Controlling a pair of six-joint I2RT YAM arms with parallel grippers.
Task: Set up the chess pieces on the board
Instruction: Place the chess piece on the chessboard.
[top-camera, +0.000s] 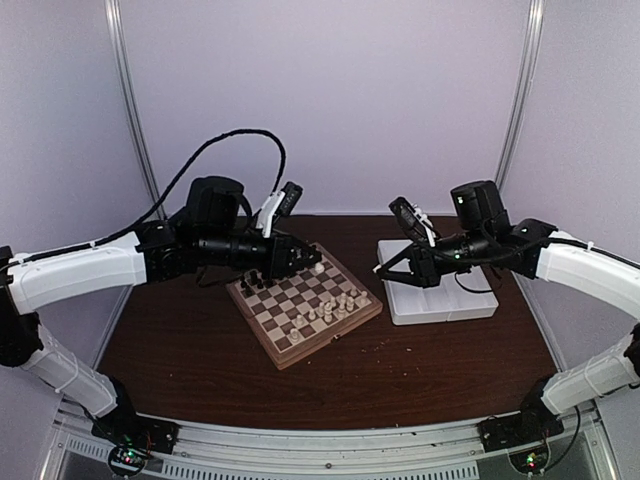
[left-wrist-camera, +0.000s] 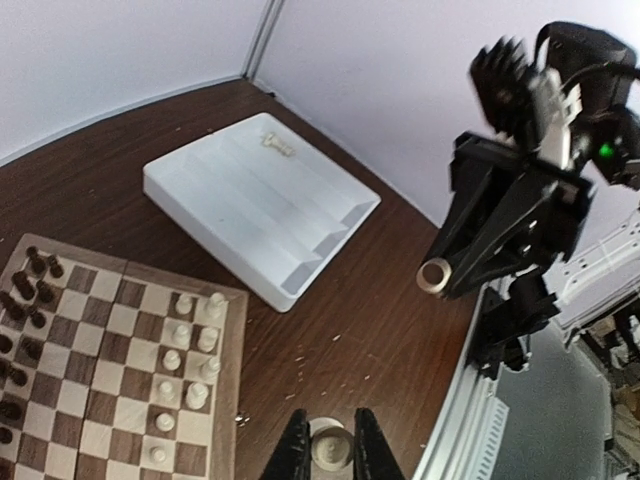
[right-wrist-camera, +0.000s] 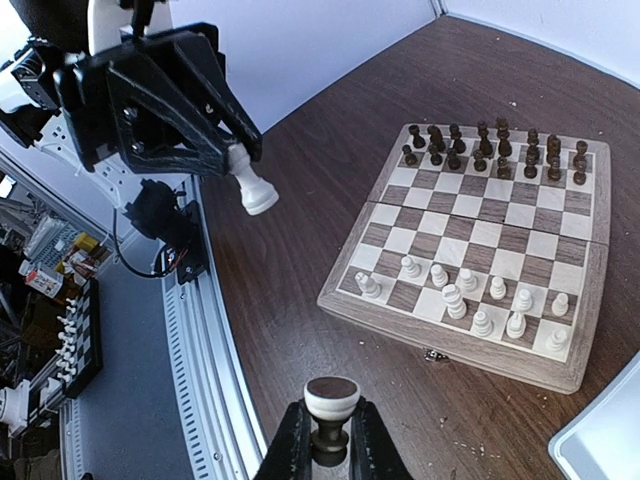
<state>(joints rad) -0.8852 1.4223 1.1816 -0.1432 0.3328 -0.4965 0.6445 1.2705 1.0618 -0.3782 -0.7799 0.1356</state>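
Observation:
The board (top-camera: 335, 340) lies mid-table, with several cream-white chess pieces (top-camera: 335, 305) on its near rows. Over the board's far right corner my left gripper (top-camera: 312, 262) is shut on a cream piece (top-camera: 318, 268). That piece (left-wrist-camera: 330, 445) sits between the black fingers (left-wrist-camera: 291, 452) in the left wrist view. My right gripper (top-camera: 380, 270) hovers between the board and the tray, shut on another cream piece (right-wrist-camera: 332, 398) whose felt base faces the camera. In the right wrist view, the board (right-wrist-camera: 470, 345) shows cream pieces (right-wrist-camera: 480, 295) in two uneven rows.
Dark pieces (right-wrist-camera: 490, 150) fill the board's far rows. A white tray (top-camera: 440, 295) stands right of the board with one small cream item (left-wrist-camera: 277, 146) near its far edge. Pale crumbs dot the brown table (left-wrist-camera: 340, 300). The metal rail (right-wrist-camera: 215, 400) runs along the table's near edge.

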